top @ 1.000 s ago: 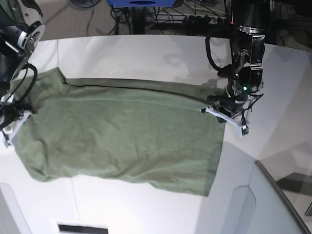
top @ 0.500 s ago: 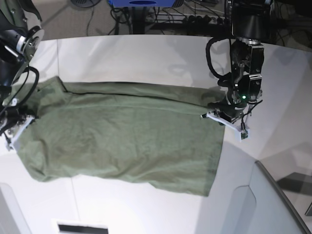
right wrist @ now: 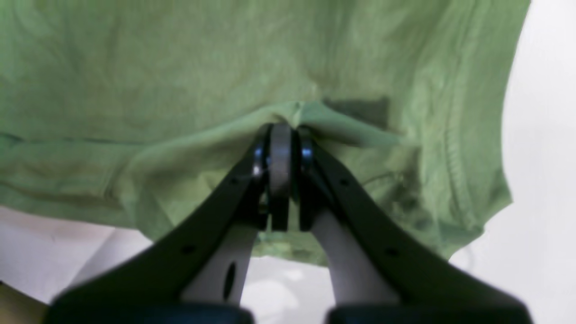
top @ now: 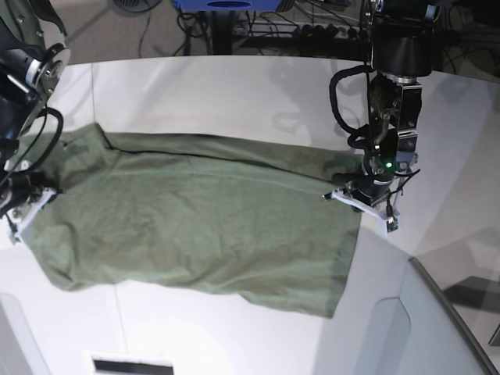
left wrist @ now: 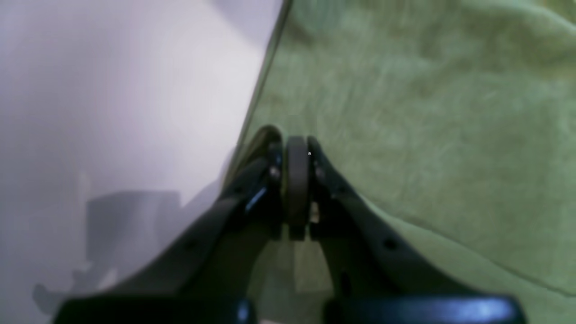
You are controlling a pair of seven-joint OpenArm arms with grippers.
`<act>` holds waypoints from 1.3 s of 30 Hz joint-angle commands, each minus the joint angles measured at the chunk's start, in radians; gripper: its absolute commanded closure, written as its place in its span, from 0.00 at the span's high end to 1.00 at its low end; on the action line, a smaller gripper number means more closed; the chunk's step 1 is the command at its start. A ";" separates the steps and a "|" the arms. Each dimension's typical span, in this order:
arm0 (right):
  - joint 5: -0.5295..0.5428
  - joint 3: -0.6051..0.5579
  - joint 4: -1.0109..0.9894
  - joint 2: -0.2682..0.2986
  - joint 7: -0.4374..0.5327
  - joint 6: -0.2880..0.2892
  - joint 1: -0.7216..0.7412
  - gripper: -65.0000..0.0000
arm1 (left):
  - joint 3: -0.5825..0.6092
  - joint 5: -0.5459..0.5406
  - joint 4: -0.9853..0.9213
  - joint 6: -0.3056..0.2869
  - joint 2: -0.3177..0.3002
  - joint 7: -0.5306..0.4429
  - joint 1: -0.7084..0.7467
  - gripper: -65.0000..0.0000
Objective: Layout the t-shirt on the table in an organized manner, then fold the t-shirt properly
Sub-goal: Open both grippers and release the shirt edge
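My left end effector (left wrist: 297,148) pinching the t-shirt (top: 203,226) edge, my right end effector (right wrist: 281,135) clamped on its opposite side, shirt spread across the table (top: 234,86)

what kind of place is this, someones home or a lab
Most likely a robotics lab or workshop, not a home. Two robot arms work an olive t-shirt on a large white table, and behind the table loose cables run across the floor beside a blue equipment base.
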 commanded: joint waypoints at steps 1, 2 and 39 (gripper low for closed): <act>0.014 0.002 0.016 0.020 0.024 0.001 0.024 0.01 | -0.006 0.002 0.019 0.004 -0.009 -0.022 -0.016 0.00; 0.014 0.004 0.016 0.020 0.030 0.001 0.022 0.01 | -0.006 0.002 0.019 0.004 -0.009 -0.024 -0.021 0.00; 0.015 -0.064 0.553 -0.075 -0.028 0.001 -0.236 0.58 | -0.086 -0.007 0.154 0.003 -0.047 -0.079 -0.025 0.95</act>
